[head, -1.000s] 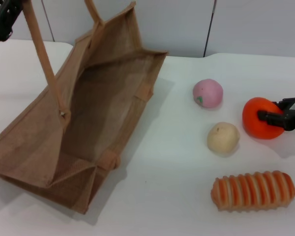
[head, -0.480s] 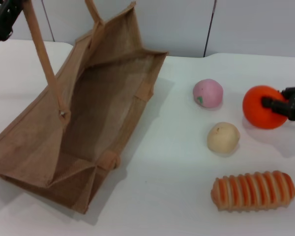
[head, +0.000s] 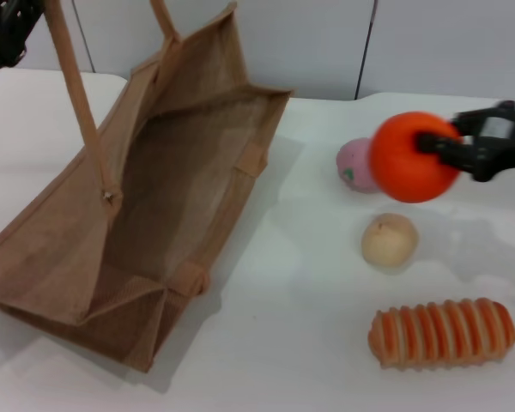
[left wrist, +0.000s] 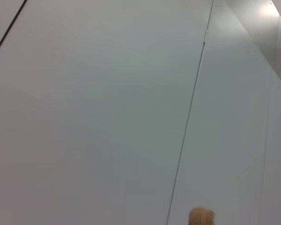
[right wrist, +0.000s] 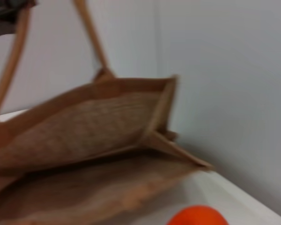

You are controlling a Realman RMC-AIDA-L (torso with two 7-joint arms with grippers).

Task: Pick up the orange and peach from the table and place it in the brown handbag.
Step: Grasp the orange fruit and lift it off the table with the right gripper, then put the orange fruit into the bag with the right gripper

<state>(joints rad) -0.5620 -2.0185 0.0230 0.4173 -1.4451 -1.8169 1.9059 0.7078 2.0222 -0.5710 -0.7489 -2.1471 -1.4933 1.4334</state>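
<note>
The orange (head: 408,159) is in my right gripper (head: 429,148), which is shut on it and holds it in the air above the table, right of the brown handbag (head: 154,197). The orange also shows at the edge of the right wrist view (right wrist: 196,216), with the handbag (right wrist: 84,140) beyond it. The handbag lies tilted with its mouth open towards the fruit. The peach (head: 352,167) sits on the table, partly hidden behind the orange. My left gripper (head: 4,30) is at the far left, beside the bag's upright handle (head: 73,94).
A pale beige ball (head: 390,240) and a striped orange-and-cream loaf (head: 442,333) lie on the white table (head: 283,343), nearer than the peach. A grey wall (head: 326,43) stands behind the table. The left wrist view shows only the wall and a tan tip (left wrist: 201,216).
My right gripper has lifted the orange off the table and carried it left towards the handbag, so it now covers part of the peach. The bag and the left arm have not moved.
</note>
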